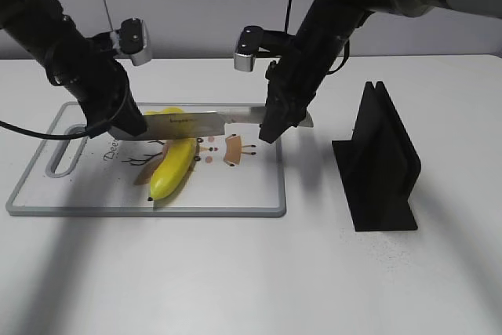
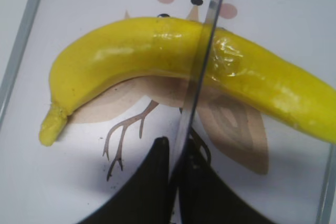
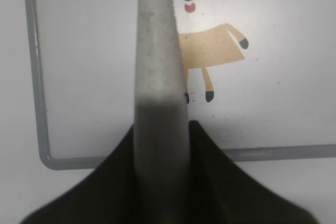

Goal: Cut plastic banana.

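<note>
The plastic banana (image 1: pixel 174 164) lies on the white cutting board (image 1: pixel 235 211), bright yellow and curved. A knife (image 1: pixel 196 121) is held level just above it, across its upper part. My left gripper (image 1: pixel 129 127) is shut on the blade's tip end. My right gripper (image 1: pixel 274 127) is shut on the grey handle (image 3: pixel 157 51). In the left wrist view the thin blade (image 2: pixel 202 66) runs edge-on from the jaws (image 2: pixel 176 150) across the banana's (image 2: pixel 131 56) middle. In the right wrist view the jaws (image 3: pixel 161 129) clamp the handle over the board's corner (image 3: pixel 37 77).
A black knife stand (image 1: pixel 380 162) stands on the white table to the right of the board. The board has a deer drawing (image 1: pixel 227 151) and a handle slot (image 1: pixel 67 154) at its left end.
</note>
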Tool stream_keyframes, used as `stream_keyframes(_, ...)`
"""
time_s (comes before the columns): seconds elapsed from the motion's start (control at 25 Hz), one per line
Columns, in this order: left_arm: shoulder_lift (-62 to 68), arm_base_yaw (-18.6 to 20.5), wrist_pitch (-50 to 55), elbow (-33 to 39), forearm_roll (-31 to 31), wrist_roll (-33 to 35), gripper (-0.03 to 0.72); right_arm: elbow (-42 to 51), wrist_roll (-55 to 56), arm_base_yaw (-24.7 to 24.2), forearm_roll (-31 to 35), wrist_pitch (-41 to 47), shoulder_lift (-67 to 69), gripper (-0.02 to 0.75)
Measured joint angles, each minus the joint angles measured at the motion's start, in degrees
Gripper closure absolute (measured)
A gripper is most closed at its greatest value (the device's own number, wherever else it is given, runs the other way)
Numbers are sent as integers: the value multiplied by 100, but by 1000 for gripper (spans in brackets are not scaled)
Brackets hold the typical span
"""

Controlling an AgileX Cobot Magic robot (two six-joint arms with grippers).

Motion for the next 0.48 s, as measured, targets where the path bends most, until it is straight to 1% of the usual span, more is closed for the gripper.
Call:
stream_keyframes(0.16,-198,-65,-77,87,143,-28,664,-40,87,43,-154,119,-162,540)
stream_keyframes(0.48,-1155,-94,-94,110,197,-49,664,-40,200,50,-206,154,-948,541)
